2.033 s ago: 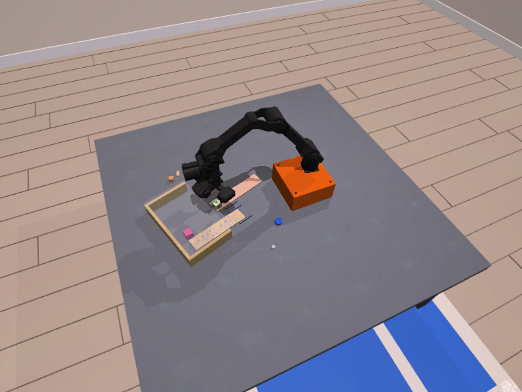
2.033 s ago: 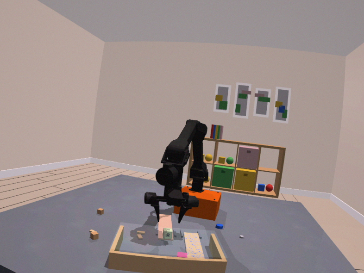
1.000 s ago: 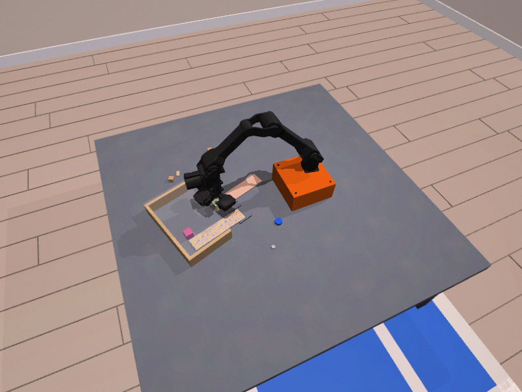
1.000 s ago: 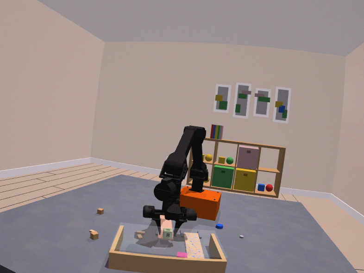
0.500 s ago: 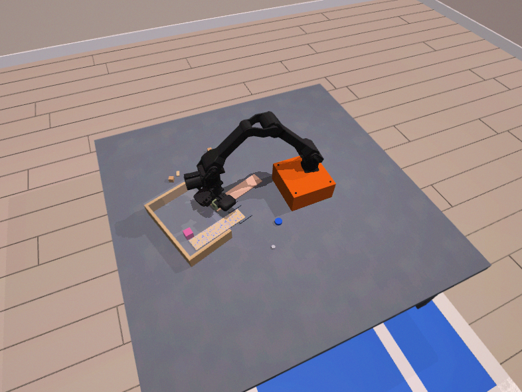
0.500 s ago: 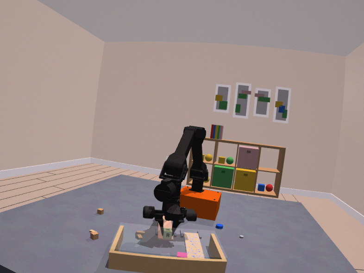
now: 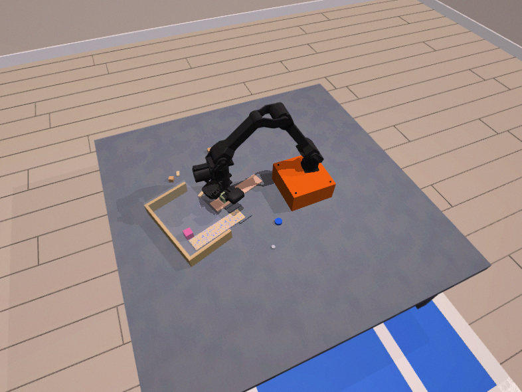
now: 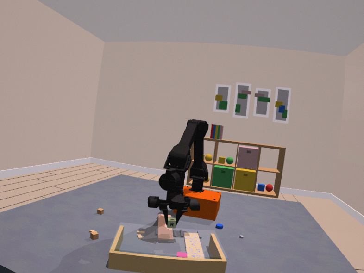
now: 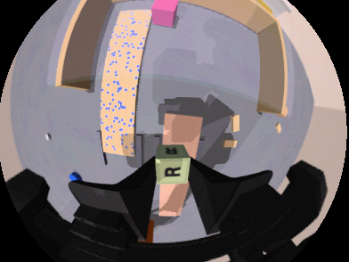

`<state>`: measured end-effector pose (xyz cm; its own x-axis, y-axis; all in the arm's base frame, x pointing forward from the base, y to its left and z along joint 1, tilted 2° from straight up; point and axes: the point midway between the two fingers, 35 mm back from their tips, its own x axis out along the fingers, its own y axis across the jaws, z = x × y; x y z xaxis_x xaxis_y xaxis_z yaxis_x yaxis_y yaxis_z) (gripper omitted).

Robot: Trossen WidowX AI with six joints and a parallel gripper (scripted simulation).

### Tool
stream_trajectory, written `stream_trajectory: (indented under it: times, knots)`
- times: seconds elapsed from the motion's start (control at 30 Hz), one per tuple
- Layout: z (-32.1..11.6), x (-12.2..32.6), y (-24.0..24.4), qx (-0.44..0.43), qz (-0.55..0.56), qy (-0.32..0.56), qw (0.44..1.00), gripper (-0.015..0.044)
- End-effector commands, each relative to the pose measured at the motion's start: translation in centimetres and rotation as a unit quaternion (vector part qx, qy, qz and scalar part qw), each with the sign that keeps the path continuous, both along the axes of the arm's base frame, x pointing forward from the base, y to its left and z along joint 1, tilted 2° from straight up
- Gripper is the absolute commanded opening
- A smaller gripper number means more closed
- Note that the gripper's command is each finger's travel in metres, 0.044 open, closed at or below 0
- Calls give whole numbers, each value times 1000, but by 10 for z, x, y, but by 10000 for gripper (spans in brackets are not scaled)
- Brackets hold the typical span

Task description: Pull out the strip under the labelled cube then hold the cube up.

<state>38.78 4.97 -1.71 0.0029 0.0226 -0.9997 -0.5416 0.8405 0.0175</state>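
Between the two fingers of our hand [image 7: 222, 196] [image 8: 172, 223] [image 9: 173, 167], we have the green cube [image 7: 222, 196] [image 8: 171, 223] [image 9: 173, 170] with an R on it. Our hand is squeezing it from both sides, and the cube is up in the air, above the plain pink strip [image 7: 248, 184] [image 8: 165, 226] [image 9: 182, 129]. That strip lies flat, with one end pointing to the orange box [image 7: 313, 181] [image 8: 203, 204] [image 9: 146, 232] our arm stands on. We see the spotted strip [image 7: 216, 230] [image 8: 194, 245] [image 9: 120, 85] beside one side wall of the wooden frame [image 7: 168, 232] [image 8: 167, 263] [image 9: 272, 67]. The pink cube [image 7: 188, 233] [image 8: 182, 254] [image 9: 165, 12] sits near the front wall, by the spotted strip's end. The frame is nearer the table's left edge than its right edge in the top view.
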Motion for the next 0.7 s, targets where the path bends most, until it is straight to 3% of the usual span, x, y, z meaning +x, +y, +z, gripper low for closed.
stream_trajectory:
  times: [0.0, 0.67]
  knots:
    - [9, -14, -2, 1, 0, 0, 1000, 0]
    - [13, -73, -10, 1, 0, 3, 1000, 0]
